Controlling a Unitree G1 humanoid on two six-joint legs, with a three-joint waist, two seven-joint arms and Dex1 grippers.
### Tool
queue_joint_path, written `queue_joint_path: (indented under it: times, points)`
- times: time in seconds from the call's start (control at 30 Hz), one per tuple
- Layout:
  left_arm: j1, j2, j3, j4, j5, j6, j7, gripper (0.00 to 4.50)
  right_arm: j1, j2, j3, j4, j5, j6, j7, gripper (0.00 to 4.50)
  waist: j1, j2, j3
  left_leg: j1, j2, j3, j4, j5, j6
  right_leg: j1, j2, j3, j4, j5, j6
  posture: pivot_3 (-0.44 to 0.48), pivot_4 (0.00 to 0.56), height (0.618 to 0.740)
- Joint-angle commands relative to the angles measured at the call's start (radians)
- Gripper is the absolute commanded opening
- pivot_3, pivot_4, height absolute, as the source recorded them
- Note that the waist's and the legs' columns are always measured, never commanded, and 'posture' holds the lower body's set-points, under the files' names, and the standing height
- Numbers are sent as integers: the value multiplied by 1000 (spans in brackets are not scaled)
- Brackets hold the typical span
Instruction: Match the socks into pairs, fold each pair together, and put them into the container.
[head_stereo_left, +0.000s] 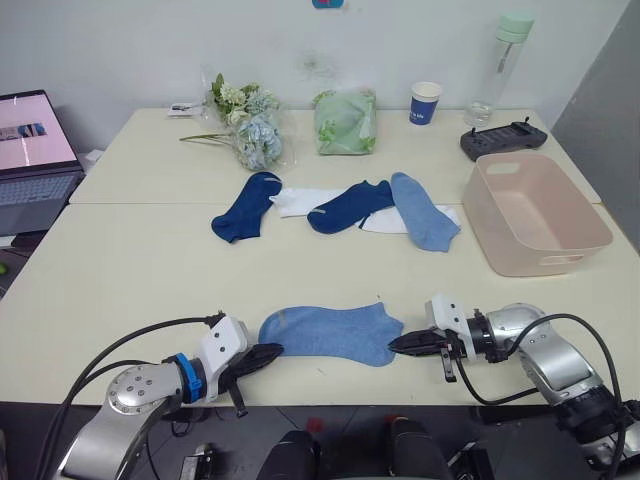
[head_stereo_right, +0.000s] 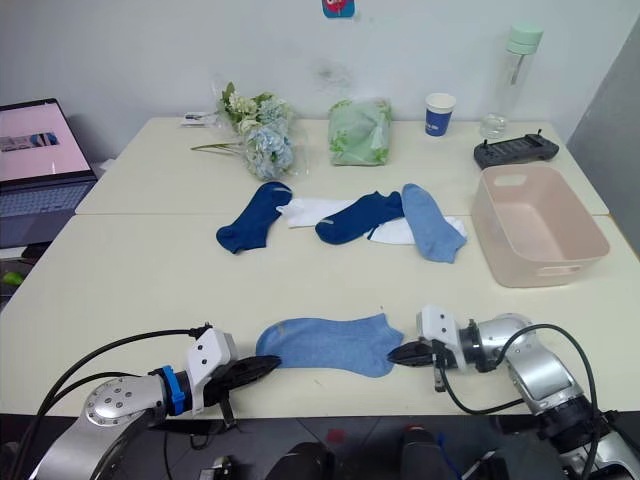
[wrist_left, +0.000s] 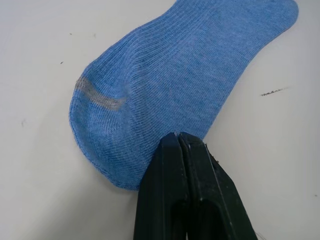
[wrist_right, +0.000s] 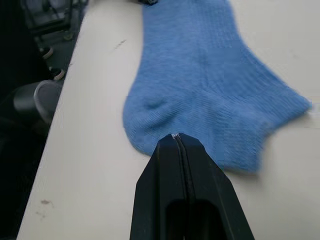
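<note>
One light blue fabric ankle sock (head_stereo_left: 332, 333) is laid flat at the near table edge, its ends pinched by the left gripper (head_stereo_left: 268, 355) and right gripper (head_stereo_left: 400, 343). Five socks (head_stereo_left: 340, 208) are spread farther away, left of the pale pink plastic tub (head_stereo_left: 535, 212).

Look to the left edge of the frame: an open laptop (head_stereo_left: 35, 160) sits there with its screen lit. The cream desk (head_stereo_left: 130, 270) spans the frame, and a seam runs across it. At upper centre-left you see a bunch of pale blue and white flowers (head_stereo_left: 248, 125) lying on the desk. Just right of it, at upper centre, rests a pale green plastic bag (head_stereo_left: 346, 121). Further right stands a blue-and-white paper cup (head_stereo_left: 425, 103). At upper right you find a clear bottle with a pale green cap (head_stereo_left: 503, 68), upright near the wall. Below the bottle lies a dark handheld controller (head_stereo_left: 503, 140) with two short antennas.
</note>
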Motion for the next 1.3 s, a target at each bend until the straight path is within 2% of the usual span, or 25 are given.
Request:
queue_joint_path:
  times: [0.03, 0.1, 0.2, 0.37, 0.57, 0.7, 0.8, 0.93, 1.1, 1.2, 1.3]
  points:
    - [-24, -60, 151, -81, -135, 72, 96, 8, -31, 14, -169, -110, 128, 115, -116, 0, 1, 0, 0, 0, 1, 0, 0, 0, 0, 0, 0, 0, 0, 0, 0, 0, 150, 740]
    - [-33, -82, 221, -103, -185, 114, 141, 183, -47, 26, -226, -124, 138, 147, -187, 0, 0, 0, 0, -1, 3, -1, 0, 0, 0, -1, 0, 0, 0, 0, 0, 0, 150, 740]
    - [-17, -93, 310, -92, -191, 125, 190, 889, -53, 38, -264, -77, 52, 88, -302, 626, 0, 0, 0, -1, 3, 0, 0, 0, 0, -1, 0, 0, 0, 0, 0, 0, 150, 740]
    - [-8, -127, 343, 29, -91, 20, 252, 2519, -26, 94, -287, 54, -65, -37, -460, 2383, 0, 0, 0, -1, -1, 1, 0, 0, 0, -2, 0, 0, 0, 0, 0, 0, 150, 740]
    - [-17, -169, 332, 89, -35, -46, 294, 4459, 1, 132, -287, 86, -100, -68, -530, 4493, 0, 0, 0, -1, -1, 1, 0, 0, -1, -2, 0, 1, 0, 0, 0, 0, 150, 740]
    - [-22, -175, 330, 72, -41, -51, 293, 4487, -9, 136, -267, 87, -118, -83, -540, 4500, -1, 0, 0, -1, -1, 1, 0, 0, -1, -2, 0, 0, 0, 0, 0, 0, 150, 740]
    - [-54, -146, 285, 21, -45, -41, 251, 4487, -89, 160, -207, 122, -163, -79, -545, 4500, -4, 0, 0, -1, -1, 1, 0, 0, 0, -1, 0, 1, 0, 0, 0, 0, 150, 740]
    - [-132, -93, 228, -63, -108, 28, 179, 4487, -236, 193, -125, 285, -288, -116, -594, 4500, -10, 0, 0, -1, -1, 2, 0, 0, -1, -1, 1, 0, 1, 0, -1, 0, 150, 740]
    - [-252, -68, 156, -143, -149, 128, 170, 4487, -351, 238, -110, 459, -344, -131, -664, 4500, -13, 0, 0, -3, -1, 2, 0, 0, -1, -3, 0, 0, -1, 0, 0, 0, 150, 740]
    - [-337, -87, 111, -163, -147, 157, 195, 4500, -390, 260, -113, 516, -367, -126, -714, 3902, -17, 0, 0, -3, -1, 2, 1, 0, -1, -3, 0, 1, 0, 1, -1, 0, 150, 740]
    - [-361, -116, 87, -172, -143, 168, 223, 4500, -391, 268, -122, 506, -364, -143, -721, 2849, -19, 0, 0, -3, -1, 2, 2, 1, -1, -3, 0, 1, 1, 1, -1, 0, 150, 740]
